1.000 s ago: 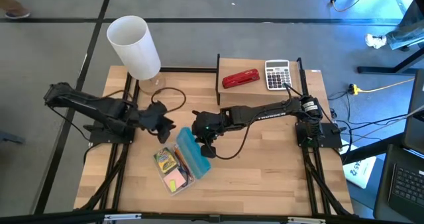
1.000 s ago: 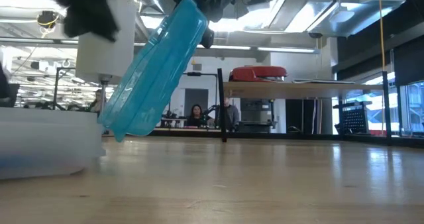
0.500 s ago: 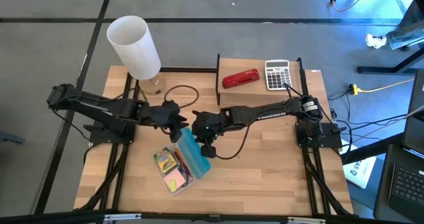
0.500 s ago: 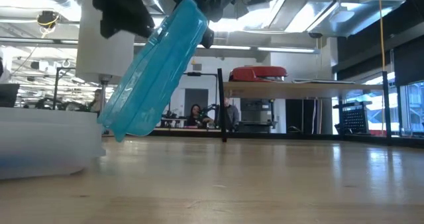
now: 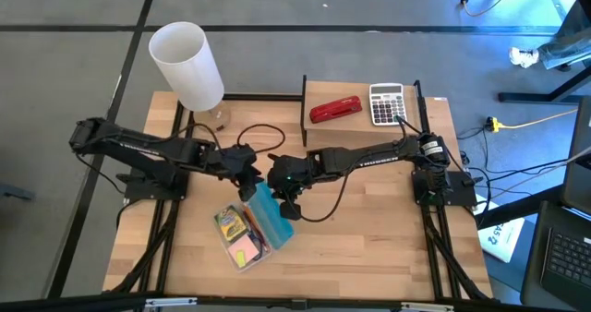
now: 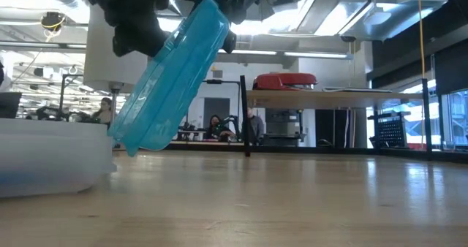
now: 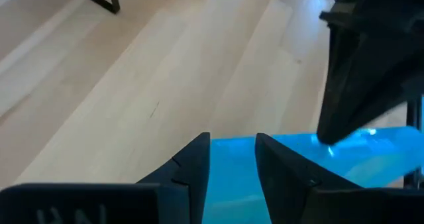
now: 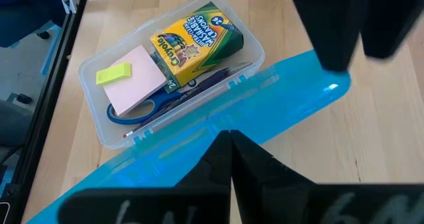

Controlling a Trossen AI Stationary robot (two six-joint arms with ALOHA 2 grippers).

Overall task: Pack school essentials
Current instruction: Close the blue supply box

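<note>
- Two dark arms meet near the middle of the wooden surface (image 5: 369,229) in the high view, both over a clear plastic box (image 5: 242,235) whose blue lid (image 5: 269,212) stands half raised.
- The right end effector (image 5: 283,198), reaching in from the right of the frame, is pressed together on the lid's edge — the right wrist view shows its dark fingers closed onto the blue plastic (image 8: 218,158).
- The left end effector (image 5: 247,175) sits at the lid's upper end, just beside the right one. In the left wrist view its two fingers (image 7: 192,168) stand slightly apart right over the blue lid (image 7: 291,161); whether they touch it cannot be told.
- From the low view, the lid (image 6: 172,79) leans steeply, its upper end up among the dark arms at the top of the frame, its lower end at the box wall (image 6: 51,156) in the left of the frame.
- Inside the box, per the right wrist view: a green-yellow crayon box (image 8: 195,40), a pink sticky-note pad (image 8: 136,80) with a small yellow block (image 8: 113,73) on top, and blue-handled scissors (image 8: 132,114) beneath — all lying flat in the upper left of that frame.
- A red stapler (image 5: 335,110) and a grey calculator (image 5: 385,103) sit on a raised board in the upper right of the surface; a white cylinder (image 5: 187,65) stands at the upper left.
</note>
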